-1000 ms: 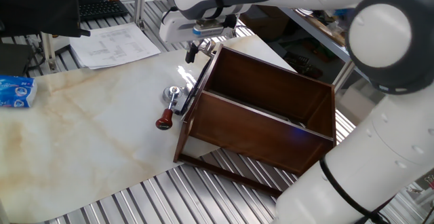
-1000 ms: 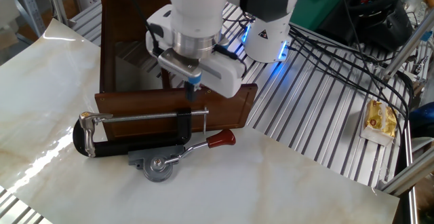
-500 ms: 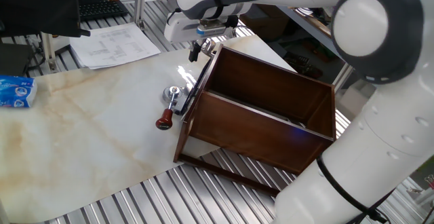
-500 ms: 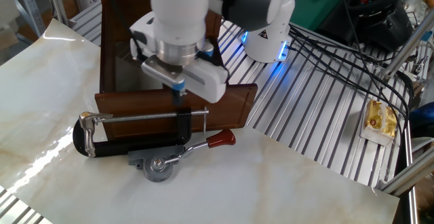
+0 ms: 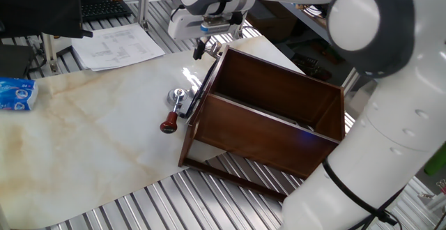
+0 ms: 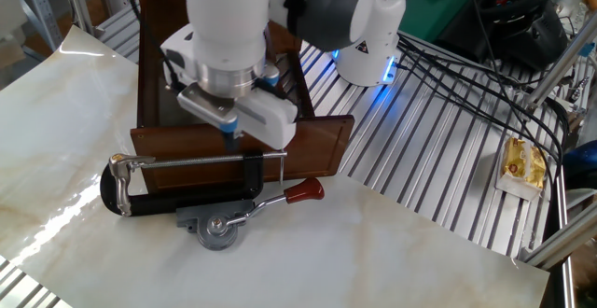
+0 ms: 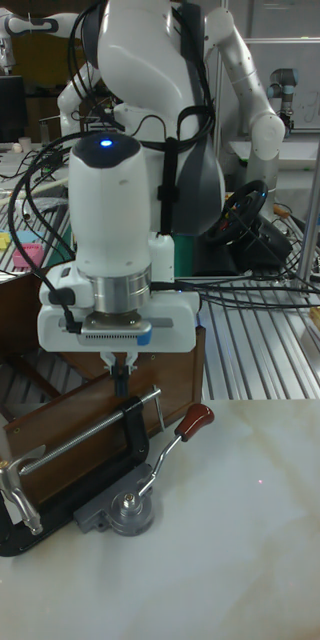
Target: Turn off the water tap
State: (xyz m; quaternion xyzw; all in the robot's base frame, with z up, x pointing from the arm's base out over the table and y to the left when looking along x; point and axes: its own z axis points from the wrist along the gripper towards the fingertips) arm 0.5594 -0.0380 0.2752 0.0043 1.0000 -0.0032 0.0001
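Note:
A small silver tap-like fitting shows in the fixed views. My gripper (image 6: pixel 229 131) (image 7: pixel 120 378) (image 5: pixel 202 49) hangs fingers-down over the front wall of the dark brown wooden box (image 6: pixel 317 145) (image 5: pixel 279 118), just above the screw rod of the black C-clamp (image 6: pixel 177 201) (image 7: pixel 40 500). The fingers look pressed together with nothing between them. The clamp lies alongside the box wall. Beside it on the marble top lies the chrome fitting (image 6: pixel 219 229) whose lever ends in a dark red round knob (image 6: pixel 304 191) (image 5: pixel 167 125).
Papers (image 5: pixel 115 45), a keyboard (image 5: pixel 104 8) and a blue packet (image 5: pixel 15 94) lie at the table's far side. Black cables (image 6: pixel 466 56) and a yellow packet (image 6: pixel 524 166) rest on the slatted metal surface to the right of the box.
My gripper has slid along the box's front wall, leftward in the other fixed view, staying at about the same height. Clamp, fitting and box have not moved.

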